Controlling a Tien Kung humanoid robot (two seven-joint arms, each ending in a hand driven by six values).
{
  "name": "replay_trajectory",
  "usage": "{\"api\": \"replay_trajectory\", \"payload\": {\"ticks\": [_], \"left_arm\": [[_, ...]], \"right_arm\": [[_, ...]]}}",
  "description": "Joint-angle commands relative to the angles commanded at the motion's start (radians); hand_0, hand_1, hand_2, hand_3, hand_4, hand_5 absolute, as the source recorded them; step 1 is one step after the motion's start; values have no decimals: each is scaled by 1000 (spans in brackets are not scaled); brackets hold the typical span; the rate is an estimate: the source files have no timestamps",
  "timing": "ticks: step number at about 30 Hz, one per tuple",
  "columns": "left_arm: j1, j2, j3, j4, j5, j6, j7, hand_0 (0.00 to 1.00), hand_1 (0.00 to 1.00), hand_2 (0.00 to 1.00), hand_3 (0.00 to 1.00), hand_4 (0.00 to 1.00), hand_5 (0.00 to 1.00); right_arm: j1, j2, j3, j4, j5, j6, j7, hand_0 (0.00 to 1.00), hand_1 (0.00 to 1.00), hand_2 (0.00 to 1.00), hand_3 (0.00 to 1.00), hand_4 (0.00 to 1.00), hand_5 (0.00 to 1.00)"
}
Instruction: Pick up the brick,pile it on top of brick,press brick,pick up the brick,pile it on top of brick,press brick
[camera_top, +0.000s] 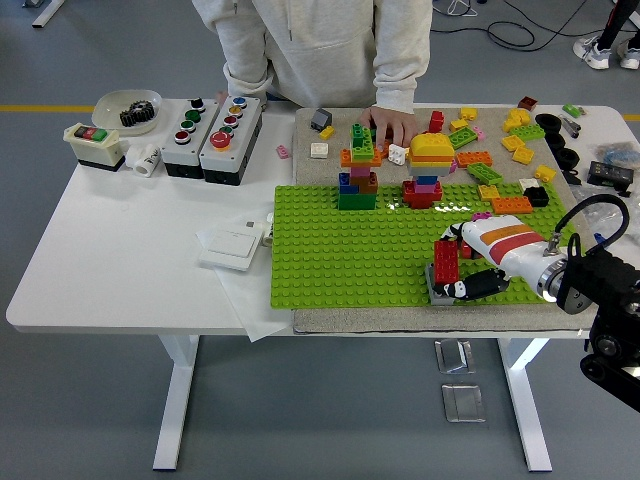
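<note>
A white bowl at the desk's far left corner holds one black gear. Beside it stand three button boxes: a cream one with a red and a green button, and two grey ones side by side. A small white cylinder lies between the cream box and the grey pair. A flat white switch plate lies near the desk's middle, just left of the green baseplate.

The baseplate rests on a grey mat covering the desk's right half. Along its far edge stand two brick towers: a mixed green, orange, pink and blue one, and one with a yellow cap. Loose bricks, mostly yellow, green and orange, are scattered over the mat's far right corner; I cannot count them exactly.

The right robot hand reaches in from the desk's right edge, its fingers wrapped around the red brick, which stands on a grey brick at the baseplate's near edge, just right of its middle.

A person stands at the far edge, one hand resting on the mat behind the towers.
</note>
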Motion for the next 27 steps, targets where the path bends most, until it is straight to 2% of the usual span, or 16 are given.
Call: {"api": "replay_trajectory", "payload": {"ticks": [2,3,7,8,9,16,23,27], "left_arm": [[0,0,-1,0,1,0,0,809,713,604,540,536,552],[0,0,-1,0,1,0,0,809,713,603,540,537,553],[0,0,-3,0,2,0,0,809,713,603,540,537,553],[0,-1,-3,0,2,0,-1,809,713,603,540,537,553],[0,-1,-4,0,3,1,-1,811,713,603,540,537,553],[0,-1,-4,0,4,1,-2,811,713,604,541,537,552],[-1,-2,3,0,-4,0,-5,813,715,604,541,537,552],[1,-2,3,0,-4,1,-5,809,714,604,541,536,551]], "right_arm": [[5,-3,-1,-9,20,3,21,233,426,587,552,787,454],[6,-3,-1,-10,22,3,25,227,421,563,532,749,442],[16,-12,-2,-23,56,-4,79,227,421,563,532,749,442],[20,-16,0,-26,74,-3,108,227,421,563,532,749,442],[22,-19,0,-28,85,-3,130,207,401,527,508,694,422],[43,-39,-6,-53,164,3,260,201,399,515,497,683,415],[76,-42,-40,-143,224,-7,421,195,396,512,496,684,414],[86,-35,-49,-179,205,-12,460,194,391,509,496,670,405]]}}
